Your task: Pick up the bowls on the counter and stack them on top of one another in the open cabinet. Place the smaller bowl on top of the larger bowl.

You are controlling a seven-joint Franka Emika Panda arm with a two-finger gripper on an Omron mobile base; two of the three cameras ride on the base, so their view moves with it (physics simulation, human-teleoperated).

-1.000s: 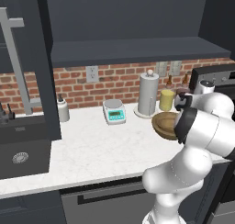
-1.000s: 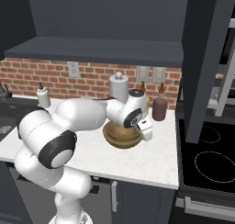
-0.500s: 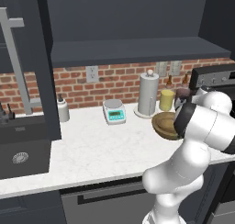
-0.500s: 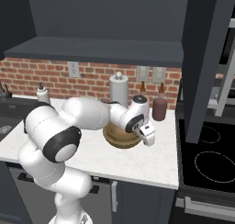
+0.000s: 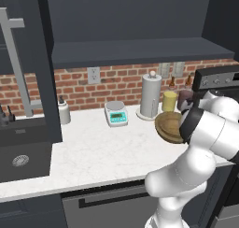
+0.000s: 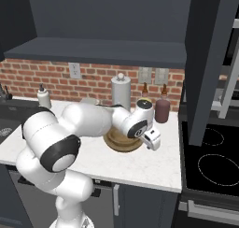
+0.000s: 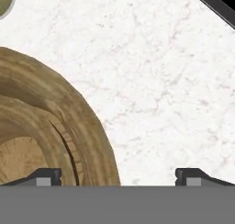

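Observation:
A wide brown wooden bowl (image 5: 168,126) with a tan rim sits on the white marble counter (image 5: 93,147), right of the paper towel roll. The arm covers part of the bowl (image 6: 122,142) in the right base view. My gripper (image 7: 119,175) is open and hangs low over the bowl's (image 7: 55,122) edge, one fingertip (image 7: 46,176) above the wood and the other over bare counter (image 7: 160,81). A dark curved line runs inside the rim; I cannot tell if a second bowl lies nested there. The dark cabinet shelf (image 5: 140,52) spans above the counter.
Along the brick wall stand a paper towel roll (image 5: 150,95), a small scale (image 5: 116,113), a yellow canister (image 5: 169,101), a dark jar (image 6: 162,110) and a soap bottle (image 5: 64,112). The sink (image 5: 21,152) is left and the stove (image 6: 210,152) right. An open cabinet door (image 6: 205,59) hangs nearby.
The hand has come down a little toward the right edge of the bowl. The bowl has tipped, its far edge raised.

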